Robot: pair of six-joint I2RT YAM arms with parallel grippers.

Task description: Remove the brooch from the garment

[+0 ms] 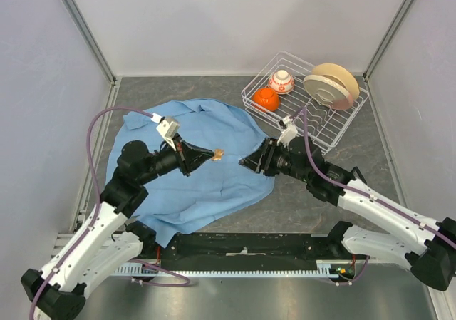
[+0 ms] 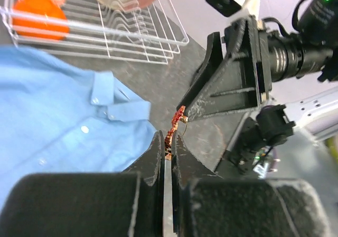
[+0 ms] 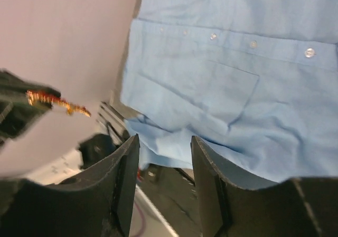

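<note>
We judge the main step to be done: the brooch (image 2: 171, 131) is off the garment (image 1: 206, 192) and held in the air above it. From the right wrist, the little orange-red pin shows against the bare wall, with no cloth hanging from it or caught on it. From the top, it sits at the tip of the left gripper (image 1: 210, 155), over the middle of the light blue shirt, which lies spread and wrinkled on the table (image 1: 299, 206). The left gripper is pinched tight on the brooch. Its two fingers meet with hardly any gap, and the pin stands edge-on out of the tips, gripped by its lower end. The right gripper (image 3: 165, 142) stands about half open and has hold of nothing. Beyond its fingertips we see the shirt's pocket and button placket lying well below, so it touches neither cloth nor pin. It faces the left gripper from close by. From the left wrist its fingertip seems to meet the top of the brooch, but the top view shows a clear gap between them. What is left, as we see it, is small: carrying the pin clear of the shirt and setting it down somewhere. We cannot tell whether the clasp is open or shut.
</note>
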